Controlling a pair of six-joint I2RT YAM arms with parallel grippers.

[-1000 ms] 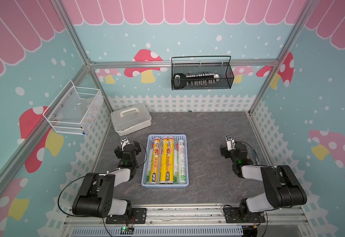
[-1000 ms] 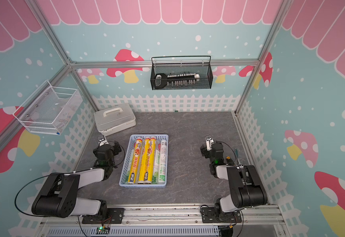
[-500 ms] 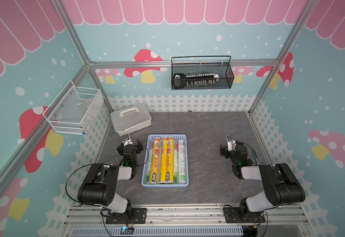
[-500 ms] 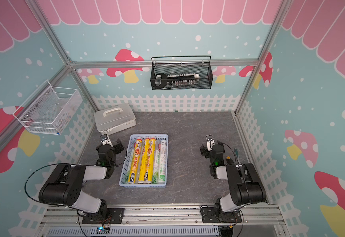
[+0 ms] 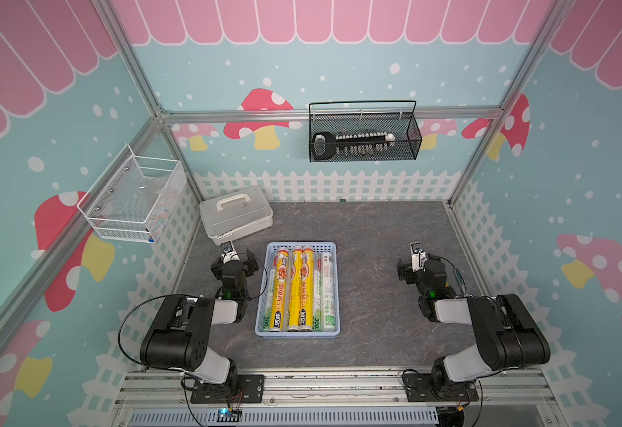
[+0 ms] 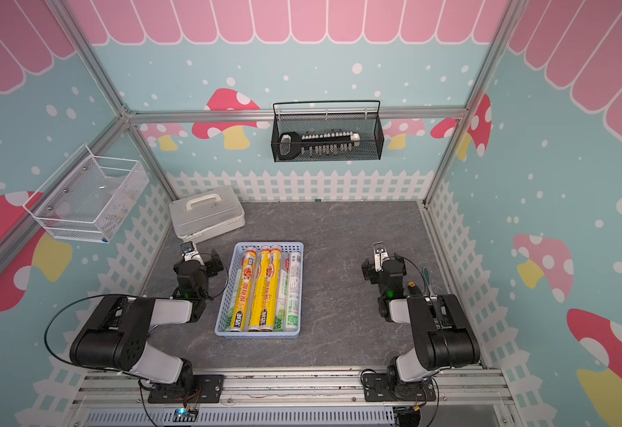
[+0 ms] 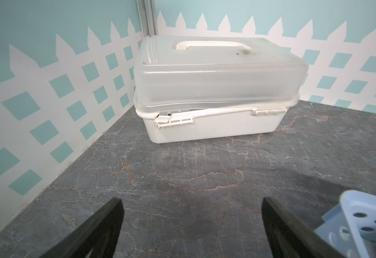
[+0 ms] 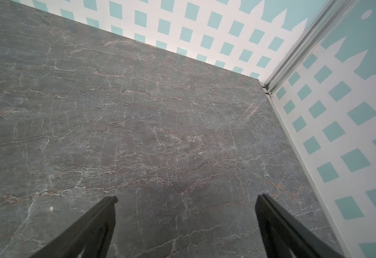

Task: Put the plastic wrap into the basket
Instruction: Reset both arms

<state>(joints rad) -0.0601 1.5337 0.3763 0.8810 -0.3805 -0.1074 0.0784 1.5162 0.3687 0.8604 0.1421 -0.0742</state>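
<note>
A white box [image 5: 236, 214] with a handle is sitting shut in the far left corner of the gray bench [image 5: 376, 229]. A black wire basket [image 5: 411, 136] is hanging on the back wall, holding a row of small metal bits [image 5: 361, 142]. A white wire basket [image 5: 117, 199] is hanging on the left wall.

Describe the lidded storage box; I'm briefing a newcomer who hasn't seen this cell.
Start at the grey marble-patterned table and go to its far left corner. The storage box sits there, beyond the blue basket; unlike that open tray, it is white, closed, with a frosted lid and carry handle.
</note>
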